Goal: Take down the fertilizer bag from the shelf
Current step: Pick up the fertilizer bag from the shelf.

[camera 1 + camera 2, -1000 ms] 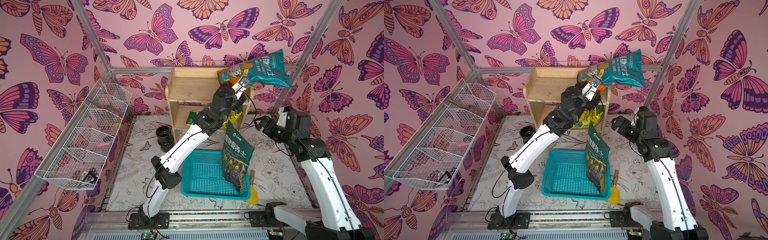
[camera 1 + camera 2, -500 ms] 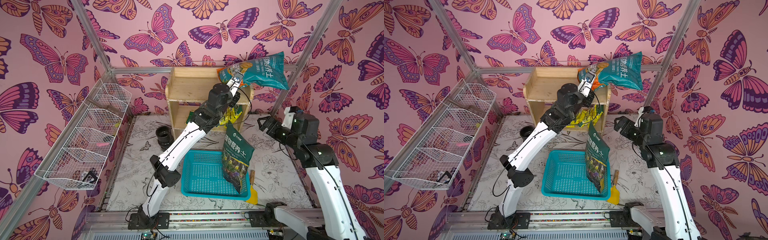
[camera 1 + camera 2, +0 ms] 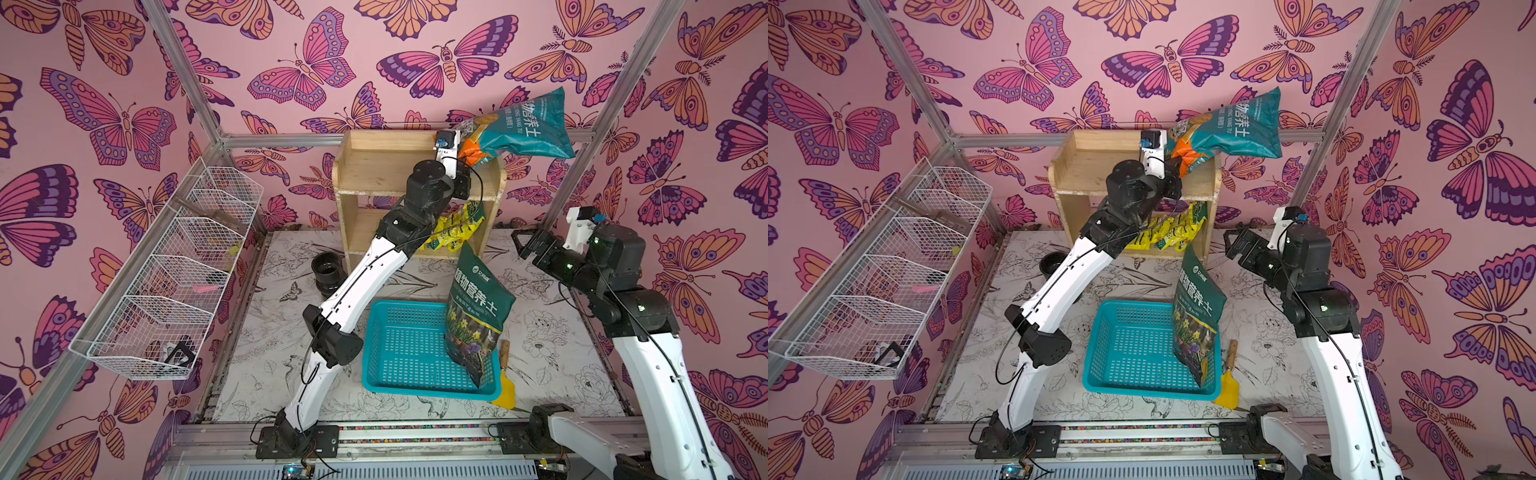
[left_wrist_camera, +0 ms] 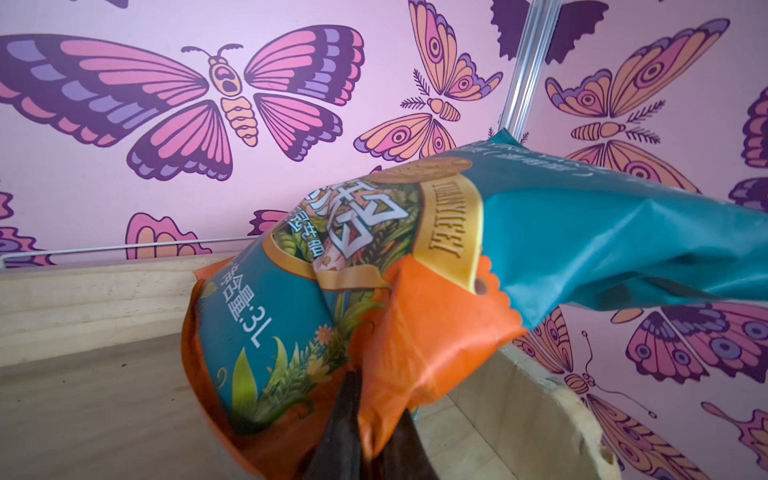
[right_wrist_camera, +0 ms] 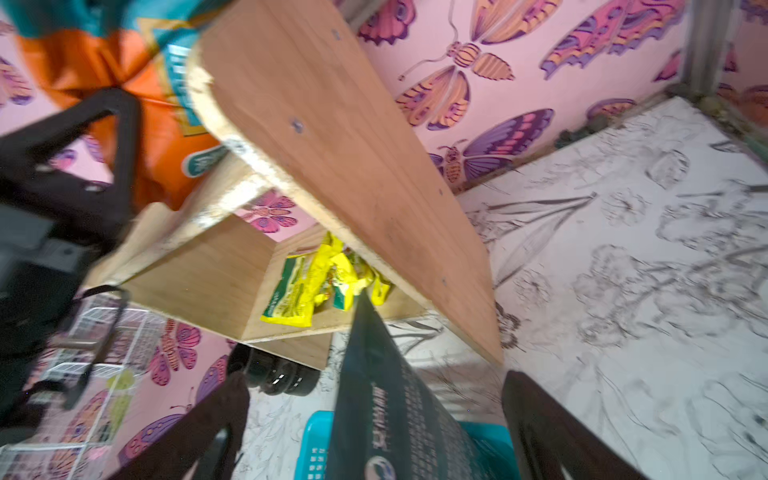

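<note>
- The shelf [image 3: 382, 166] of pale wood stands at 12 o'clock on the desk [image 3: 540, 299], against the butterfly wall.
- The fertilizer bag [image 3: 525, 126] is teal with an orange end. It is up at the top board of the shelf, at about 1 o'clock in both top views.
- The bag's orange end is over the right end of the top board. The teal part sticks out past the side panel, up in the air and tilted.
- It is not clear if the bag touches the board.
- The left claw [image 4: 370, 432] is pinched tight on the orange edge of the bag, as the left wrist view shows up close.
- The right claw [image 3: 521, 245] is spread wide and holds nothing. It hangs at 3 o'clock, beside the shelf's right side panel and apart from it.
- Yellow packets [image 3: 446, 232] lie on the lower board of the shelf.
- A blue basket [image 3: 411, 345] sits at about 6 o'clock. A dark green bag [image 3: 478, 307] stands up in its right side.
- A yellow trowel [image 3: 505, 386] lies just to the right of the basket.
- A black pot [image 3: 328, 272] sits on the desk by the shelf's left foot.
- A white wire rack [image 3: 174, 270] hangs on the wall at 9 o'clock.
</note>
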Robot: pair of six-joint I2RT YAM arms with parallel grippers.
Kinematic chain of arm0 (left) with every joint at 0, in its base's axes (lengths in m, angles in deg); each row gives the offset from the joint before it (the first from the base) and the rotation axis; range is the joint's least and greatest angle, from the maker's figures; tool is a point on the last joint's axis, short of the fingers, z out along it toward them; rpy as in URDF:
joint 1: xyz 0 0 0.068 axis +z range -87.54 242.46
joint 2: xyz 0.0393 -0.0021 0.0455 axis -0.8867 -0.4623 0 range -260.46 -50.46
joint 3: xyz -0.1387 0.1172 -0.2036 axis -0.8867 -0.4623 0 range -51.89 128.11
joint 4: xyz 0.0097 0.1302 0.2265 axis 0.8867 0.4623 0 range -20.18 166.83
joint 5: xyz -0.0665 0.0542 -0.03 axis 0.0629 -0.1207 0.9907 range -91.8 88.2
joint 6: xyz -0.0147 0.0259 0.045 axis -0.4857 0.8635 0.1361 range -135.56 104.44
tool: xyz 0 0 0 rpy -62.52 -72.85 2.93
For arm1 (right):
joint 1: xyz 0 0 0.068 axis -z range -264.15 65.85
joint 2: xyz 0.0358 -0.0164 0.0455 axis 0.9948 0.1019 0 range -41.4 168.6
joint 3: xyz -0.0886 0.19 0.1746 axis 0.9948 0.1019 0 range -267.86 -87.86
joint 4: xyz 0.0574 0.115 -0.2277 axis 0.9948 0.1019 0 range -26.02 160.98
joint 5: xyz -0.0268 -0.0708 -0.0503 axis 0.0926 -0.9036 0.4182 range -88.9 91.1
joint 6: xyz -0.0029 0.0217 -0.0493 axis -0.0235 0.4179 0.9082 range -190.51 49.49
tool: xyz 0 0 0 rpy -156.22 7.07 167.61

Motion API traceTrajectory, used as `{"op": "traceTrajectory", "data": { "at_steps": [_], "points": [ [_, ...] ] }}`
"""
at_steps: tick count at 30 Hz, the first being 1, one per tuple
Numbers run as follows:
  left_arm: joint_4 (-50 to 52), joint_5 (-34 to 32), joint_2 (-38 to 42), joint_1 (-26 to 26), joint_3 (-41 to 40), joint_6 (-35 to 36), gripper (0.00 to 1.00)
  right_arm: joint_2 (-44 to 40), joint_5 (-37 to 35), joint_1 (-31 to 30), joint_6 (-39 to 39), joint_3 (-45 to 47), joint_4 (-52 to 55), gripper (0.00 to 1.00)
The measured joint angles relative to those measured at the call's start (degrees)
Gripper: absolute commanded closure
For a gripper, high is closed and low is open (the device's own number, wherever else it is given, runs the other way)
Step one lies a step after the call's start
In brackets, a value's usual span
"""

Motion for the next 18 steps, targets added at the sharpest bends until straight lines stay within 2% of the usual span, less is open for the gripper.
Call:
{"op": "traceTrajectory", "data": {
  "at_steps": [7, 18],
  "points": [
    [-2.2, 0.6, 2.3, 0.2, -4.3, -2.7, 1.00, -1.3, 7.0, -1.6, -0.3, -3.5, -6.7, 0.04],
    [-2.1, 0.6, 6.2, -1.3, -9.5, -0.7, 1.00, 1.3, 9.3, -5.6, -1.0, -6.3, -11.1, 0.01]
  ]
}}
